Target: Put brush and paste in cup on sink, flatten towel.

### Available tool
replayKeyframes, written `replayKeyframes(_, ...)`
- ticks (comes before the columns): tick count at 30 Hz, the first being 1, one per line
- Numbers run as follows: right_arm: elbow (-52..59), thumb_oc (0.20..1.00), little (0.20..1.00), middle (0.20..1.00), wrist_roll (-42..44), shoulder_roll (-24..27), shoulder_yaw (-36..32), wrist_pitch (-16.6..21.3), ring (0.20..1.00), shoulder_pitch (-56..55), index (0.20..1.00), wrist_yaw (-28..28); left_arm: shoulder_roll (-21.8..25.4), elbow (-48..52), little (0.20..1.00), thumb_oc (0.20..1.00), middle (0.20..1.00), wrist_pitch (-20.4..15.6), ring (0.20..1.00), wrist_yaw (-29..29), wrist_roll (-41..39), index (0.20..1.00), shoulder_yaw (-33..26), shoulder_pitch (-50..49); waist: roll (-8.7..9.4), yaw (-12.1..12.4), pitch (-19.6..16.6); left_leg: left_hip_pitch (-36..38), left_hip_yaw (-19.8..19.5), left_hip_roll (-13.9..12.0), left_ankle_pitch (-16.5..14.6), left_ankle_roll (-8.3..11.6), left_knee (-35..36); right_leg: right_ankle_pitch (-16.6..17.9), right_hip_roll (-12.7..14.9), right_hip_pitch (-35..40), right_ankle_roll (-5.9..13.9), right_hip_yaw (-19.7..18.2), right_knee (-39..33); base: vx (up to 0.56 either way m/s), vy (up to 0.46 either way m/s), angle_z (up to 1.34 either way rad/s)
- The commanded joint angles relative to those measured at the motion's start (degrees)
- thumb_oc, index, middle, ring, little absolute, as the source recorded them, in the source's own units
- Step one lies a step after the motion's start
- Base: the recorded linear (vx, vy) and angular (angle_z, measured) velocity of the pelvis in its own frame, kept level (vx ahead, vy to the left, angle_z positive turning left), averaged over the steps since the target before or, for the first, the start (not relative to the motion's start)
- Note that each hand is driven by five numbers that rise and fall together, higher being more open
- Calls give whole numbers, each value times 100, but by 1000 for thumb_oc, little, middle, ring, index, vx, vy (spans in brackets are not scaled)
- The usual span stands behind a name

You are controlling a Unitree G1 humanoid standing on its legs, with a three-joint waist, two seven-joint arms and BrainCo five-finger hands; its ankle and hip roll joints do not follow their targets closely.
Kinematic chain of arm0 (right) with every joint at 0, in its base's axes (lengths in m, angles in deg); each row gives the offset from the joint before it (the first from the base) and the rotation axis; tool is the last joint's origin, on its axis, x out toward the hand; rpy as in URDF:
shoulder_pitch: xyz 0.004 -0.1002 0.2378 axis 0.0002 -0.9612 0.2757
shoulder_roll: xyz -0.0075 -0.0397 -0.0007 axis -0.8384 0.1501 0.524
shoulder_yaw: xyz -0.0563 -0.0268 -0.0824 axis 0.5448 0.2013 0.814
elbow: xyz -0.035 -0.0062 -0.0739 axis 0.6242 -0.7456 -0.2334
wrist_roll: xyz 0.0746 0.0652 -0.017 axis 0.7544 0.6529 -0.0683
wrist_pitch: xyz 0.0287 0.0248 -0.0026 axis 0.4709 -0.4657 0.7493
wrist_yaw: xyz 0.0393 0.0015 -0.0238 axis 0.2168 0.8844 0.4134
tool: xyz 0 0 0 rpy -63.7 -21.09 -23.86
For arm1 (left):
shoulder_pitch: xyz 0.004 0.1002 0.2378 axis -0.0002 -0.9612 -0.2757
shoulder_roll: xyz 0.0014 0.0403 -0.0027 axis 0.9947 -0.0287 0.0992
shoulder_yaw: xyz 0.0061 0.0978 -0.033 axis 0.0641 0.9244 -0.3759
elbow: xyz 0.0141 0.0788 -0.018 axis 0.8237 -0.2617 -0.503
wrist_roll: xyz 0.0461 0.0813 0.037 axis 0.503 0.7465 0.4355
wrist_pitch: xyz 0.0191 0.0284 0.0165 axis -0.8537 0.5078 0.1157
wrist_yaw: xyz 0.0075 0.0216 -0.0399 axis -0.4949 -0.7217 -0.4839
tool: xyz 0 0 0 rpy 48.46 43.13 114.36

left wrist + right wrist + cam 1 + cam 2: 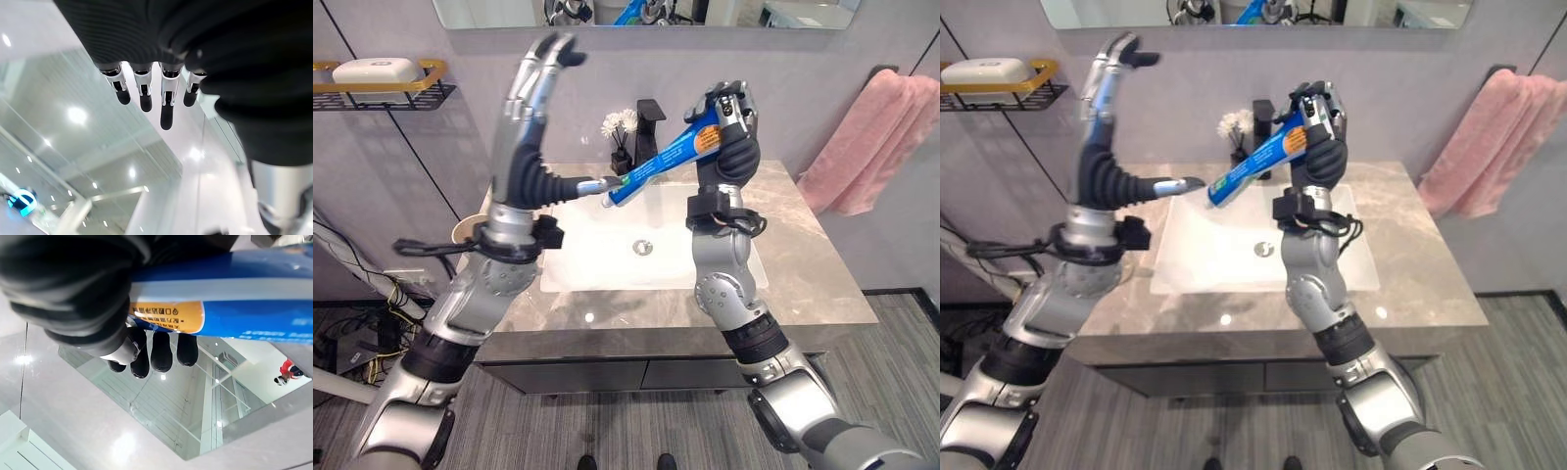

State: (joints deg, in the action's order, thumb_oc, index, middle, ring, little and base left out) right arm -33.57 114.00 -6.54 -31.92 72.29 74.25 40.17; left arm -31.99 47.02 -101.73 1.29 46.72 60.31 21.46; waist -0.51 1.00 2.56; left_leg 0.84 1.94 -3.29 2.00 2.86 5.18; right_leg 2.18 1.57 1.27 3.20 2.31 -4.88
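Observation:
My right hand (732, 137) is raised above the sink basin (597, 269), shut on a blue toothpaste tube (664, 159) with an orange label. The tube slants down toward my left, and its white cap end (608, 200) hangs over the basin. In the right wrist view my fingers (161, 352) curl under the tube (254, 313). My left hand (532, 98) stands upright over the counter's left side, fingers (166, 105) straight and holding nothing. Its thumb (592, 184) reaches close to the tube's cap end. A beige cup rim (462, 231) peeks out behind my left wrist. A pink towel (871, 137) hangs bunched on the right wall.
A black faucet (649, 119) and a small vase of white flowers (620, 132) stand behind the basin. The grey marble counter (813, 264) runs to the right. A wire shelf (382, 93) with a white soap bar hangs on the left wall. A mirror (509, 12) is above.

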Motion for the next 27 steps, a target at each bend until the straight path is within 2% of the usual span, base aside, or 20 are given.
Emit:
replayKeyframes(1,497,200,200,200,-326,-25,-432,453,200,462,200,-16,456,243,1000,1000,1000,-268,1000,-433,-335,1000,-569,-363,347,194,-421,3,-64,6,-79,61,-18,-281,413,135,268,-45,271,-13,4,8)
replayKeyframes(7,464,200,200,200,-436,235,-602,479,200,528,200,-66,528,275,1000,1000,1000,-402,1000,-674,-691,1000,-1645,-1621,406,517,-361,-85,-243,50,-21,75,-18,-274,438,200,261,117,189,-3,0,20)
replayKeyframes(8,461,200,200,200,-436,226,-588,479,200,524,200,-67,525,287,1000,1000,1000,-406,1000,-669,-697,1000,-1667,-1651,406,500,-382,-64,-247,52,-78,78,-18,-317,440,229,264,118,174,-9,-2,25)
replayKeyframes(9,426,200,200,200,-537,390,-621,441,200,575,200,-99,512,130,1000,1000,1000,-457,1000,-668,-844,1000,-1931,-2106,444,617,-340,-95,-313,74,-71,78,-18,-320,442,246,261,166,158,35,-4,23)
replayKeyframes(14,353,200,200,200,-694,712,-642,340,200,767,200,-94,541,-616,1000,1000,1000,-314,1000,-402,-988,1000,-2000,-2790,494,786,-252,-188,-476,111,-18,65,-18,-318,459,260,265,294,156,-13,-1,27)
replayKeyframes(15,283,200,200,200,-699,808,-650,304,200,889,200,-73,497,-1223,1000,1000,1000,-163,1000,-244,-1073,1000,-1940,-3093,524,873,-213,-233,-535,132,8,54,-18,-307,467,259,274,345,145,-6,6,16)
replayKeyframes(19,133,200,200,200,-614,861,-589,257,200,1056,200,-7,420,-2238,1000,1000,1000,50,1000,-52,-1103,1000,-1660,-3209,563,940,-190,-310,-609,163,38,36,-18,-302,486,248,292,428,140,-5,9,12)
replayKeyframes(20,89,200,200,200,-594,871,-572,238,200,1108,200,-3,369,-2579,1000,1000,1000,141,1000,28,-1080,1000,-1515,-3218,578,954,-184,-333,-629,168,44,25,-18,-301,488,240,297,436,143,-11,20,23)
replayKeyframes(21,-23,200,200,200,-559,830,-520,211,200,1261,200,29,234,-3400,1000,1000,1000,299,1000,162,-1108,1000,-1239,-3178,601,980,-167,-384,-642,181,65,13,-18,-293,494,223,304,459,132,-5,15,15)
replayKeyframes(23,-70,200,200,200,-539,793,-491,204,200,1302,200,29,174,-3812,1000,1000,1000,351,1000,191,-1133,1000,-1109,-3154,610,978,-160,-398,-652,183,68,10,-18,-289,496,214,307,459,132,-7,22,5)
replayKeyframes(25,-278,200,200,200,-505,675,-329,173,200,1506,200,36,-55,-5154,1000,1000,1000,515,1000,292,-1013,1000,-507,-2922,638,1002,-109,-467,-681,195,85,-12,-18,-281,502,170,320,478,134,-10,31,3)
replayKeyframes(27,-300,200,200,200,-498,671,-301,178,200,1553,200,44,-71,-5333,1000,1000,1000,537,1000,290,-907,1000,-373,-2897,644,1000,-100,-479,-682,198,84,-17,-18,-276,505,154,324,482,136,0,0,0)
